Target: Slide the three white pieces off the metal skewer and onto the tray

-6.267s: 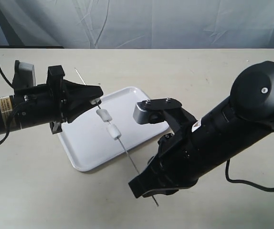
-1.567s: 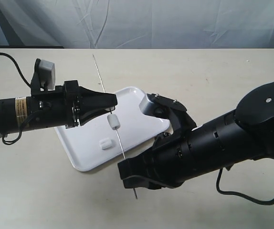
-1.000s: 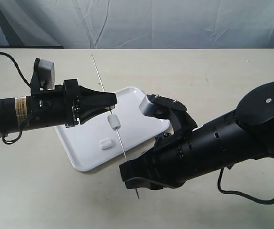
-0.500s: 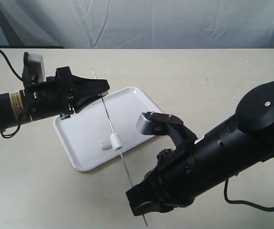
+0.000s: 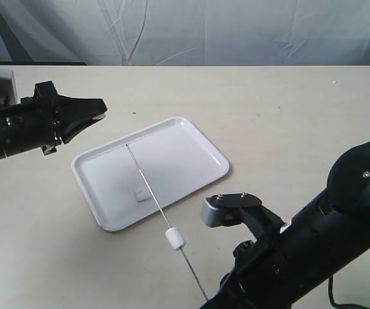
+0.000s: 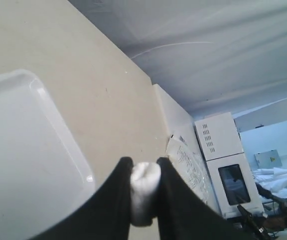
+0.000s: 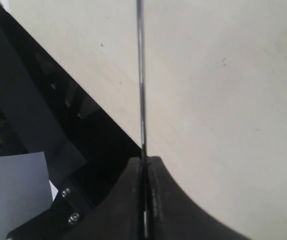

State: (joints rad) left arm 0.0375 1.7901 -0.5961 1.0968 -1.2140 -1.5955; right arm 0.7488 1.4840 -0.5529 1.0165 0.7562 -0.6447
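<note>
One piece (image 5: 175, 239) on skewer (image 5: 149, 190), outside tray (image 5: 198, 145).

We've pulled the black left gripper (image 5: 98, 109) back, clear of the flat white plastic tray (image 5: 191, 151), with a small white cylinder piece (image 6: 144, 192) pinched in it. The black right gripper (image 7: 144, 167) has dropped lower in the exterior view, dragging the thin metal skewer (image 5: 147, 187) along. Its last white piece (image 5: 175, 239) now sits past the tray rim.
</note>
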